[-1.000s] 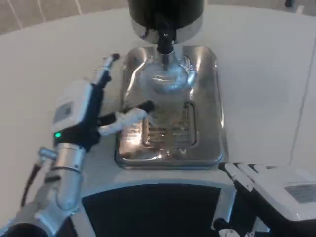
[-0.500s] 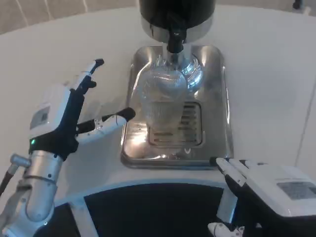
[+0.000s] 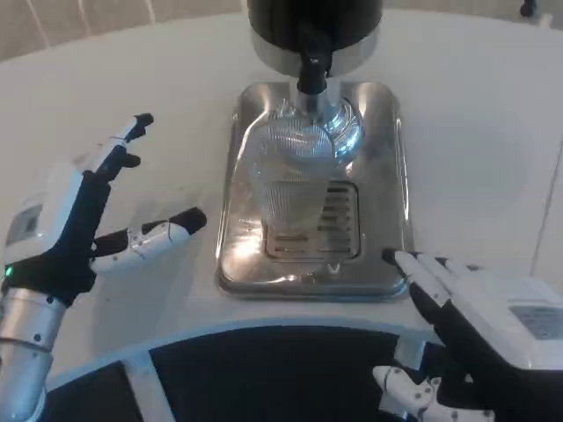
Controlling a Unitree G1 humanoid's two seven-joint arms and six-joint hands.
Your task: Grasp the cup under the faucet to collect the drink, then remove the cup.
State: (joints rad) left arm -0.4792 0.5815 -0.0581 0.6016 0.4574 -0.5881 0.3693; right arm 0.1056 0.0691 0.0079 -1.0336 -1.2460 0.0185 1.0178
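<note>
Our left hand (image 3: 66, 233) is spread wide, fingers apart and holding nothing, hovering over the white worktop (image 3: 493, 132). Off to its right, well apart from the fingertips, sits the steel drip tray (image 3: 400, 220), and on its grate stands the clear ribbed cup (image 3: 290, 189), upright, directly below the black faucet (image 3: 312, 75) of the dispenser (image 3: 312, 26). Our right hand (image 3: 479, 308) lies low near the tray's front corner, its fingers stretched out toward the tray and open, holding nothing; the cup is up and to its left, not touched. We cannot tell whether any drink is in the cup or running from the faucet. As we judge it, the cup has just been set in place and our left hand is drawing back from it; neither hand has hold of it, so the grasp, the filling and the removal are all left to do.
</note>
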